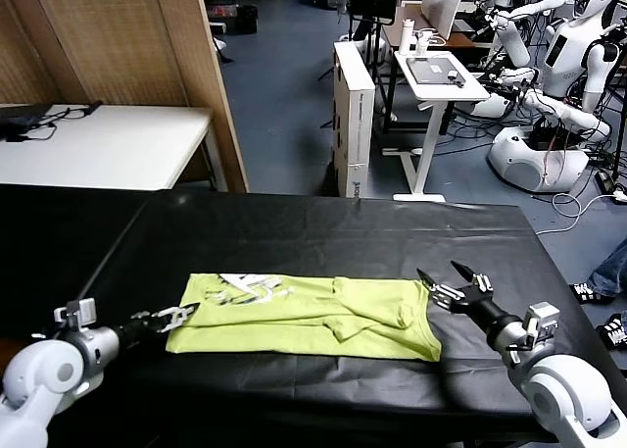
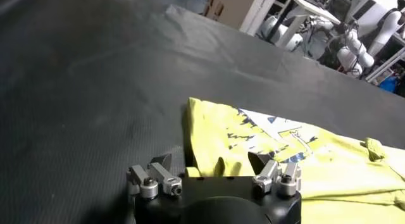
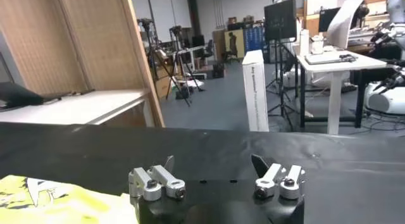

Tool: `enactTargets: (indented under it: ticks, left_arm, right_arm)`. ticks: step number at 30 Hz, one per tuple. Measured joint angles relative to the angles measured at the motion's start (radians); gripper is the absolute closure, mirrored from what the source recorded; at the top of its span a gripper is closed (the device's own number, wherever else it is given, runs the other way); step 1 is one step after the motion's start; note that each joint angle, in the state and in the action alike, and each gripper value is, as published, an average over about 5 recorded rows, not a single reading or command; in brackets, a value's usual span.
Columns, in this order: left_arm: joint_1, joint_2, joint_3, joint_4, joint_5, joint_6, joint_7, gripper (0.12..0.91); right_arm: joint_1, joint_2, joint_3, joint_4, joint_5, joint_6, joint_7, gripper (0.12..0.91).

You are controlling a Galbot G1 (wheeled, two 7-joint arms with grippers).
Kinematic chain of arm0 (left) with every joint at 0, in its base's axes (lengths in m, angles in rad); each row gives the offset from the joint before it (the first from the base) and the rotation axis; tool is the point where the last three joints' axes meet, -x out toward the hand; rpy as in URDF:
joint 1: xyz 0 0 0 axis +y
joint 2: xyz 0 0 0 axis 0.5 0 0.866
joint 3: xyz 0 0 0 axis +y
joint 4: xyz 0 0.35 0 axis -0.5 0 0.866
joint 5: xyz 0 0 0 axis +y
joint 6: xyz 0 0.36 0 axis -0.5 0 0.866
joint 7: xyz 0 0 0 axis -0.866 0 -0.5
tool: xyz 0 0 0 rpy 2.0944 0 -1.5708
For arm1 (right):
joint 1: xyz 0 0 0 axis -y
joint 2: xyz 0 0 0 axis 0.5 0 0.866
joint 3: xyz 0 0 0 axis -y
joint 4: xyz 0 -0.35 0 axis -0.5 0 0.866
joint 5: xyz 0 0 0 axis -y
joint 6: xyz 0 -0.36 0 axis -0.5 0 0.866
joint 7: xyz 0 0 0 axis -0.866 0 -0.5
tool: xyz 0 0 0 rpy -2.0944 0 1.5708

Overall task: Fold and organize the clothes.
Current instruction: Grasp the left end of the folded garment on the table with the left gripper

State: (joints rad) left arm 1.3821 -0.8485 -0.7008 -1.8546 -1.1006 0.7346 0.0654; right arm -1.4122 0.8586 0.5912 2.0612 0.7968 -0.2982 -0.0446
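T-shirt [image 1: 313, 316]: laid flat mid-table, partly folded, long axis running left to right.
Left gripper [image 1: 183, 316]: jaws spread wide, nothing held, just above the shirt's left edge; judged nearer.
Right gripper [image 1: 453, 284]: spread wide, empty, just beside the shirt's right edge.
Table [image 1: 323, 232]: black cloth.
Room: a white desk [image 1: 439, 75] stands well beyond the shirt.

Right claw [image 3: 215, 165] spread wide over black table [image 3: 342, 174] (yellow-green shirt [image 3: 57, 203] at one corner).
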Motion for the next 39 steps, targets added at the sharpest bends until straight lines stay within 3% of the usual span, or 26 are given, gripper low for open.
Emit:
enactTargets:
  ticks: [13, 18, 22, 27, 30, 33, 39]
  left_arm:
    - [0.007, -0.038, 0.008, -0.015, 0.003, 0.000, 0.000, 0.128]
    - [0.010, -0.049, 0.011, -0.018, 0.005, 0.000, 0.000, 0.179]
    - [0.009, -0.059, 0.019, -0.021, 0.011, 0.000, 0.000, 0.334]
    - [0.007, -0.066, 0.028, -0.025, 0.023, 0.003, -0.002, 0.643]
    - [0.005, -0.067, 0.029, -0.029, 0.028, 0.005, -0.005, 0.774]
    - [0.004, -0.065, 0.028, -0.036, 0.033, 0.006, -0.020, 0.823]
    - [0.011, -0.045, 0.004, -0.043, 0.052, 0.005, -0.048, 0.832]
  right_arm:
    - [0.003, 0.004, -0.006, -0.001, -0.006, -0.002, 0.000, 0.118]
    - [0.002, 0.006, -0.010, 0.001, -0.009, -0.002, -0.001, 0.118]
    - [0.005, 0.006, -0.015, 0.001, -0.013, -0.002, -0.001, 0.118]
    - [0.008, 0.011, -0.022, 0.001, -0.022, -0.001, -0.001, 0.118]
    - [0.009, 0.019, -0.026, 0.001, -0.032, 0.001, -0.001, 0.118]
    - [0.009, 0.027, -0.028, 0.001, -0.038, 0.002, 0.000, 0.118]
    - [0.014, 0.044, -0.028, -0.005, -0.052, 0.012, 0.003, 0.118]
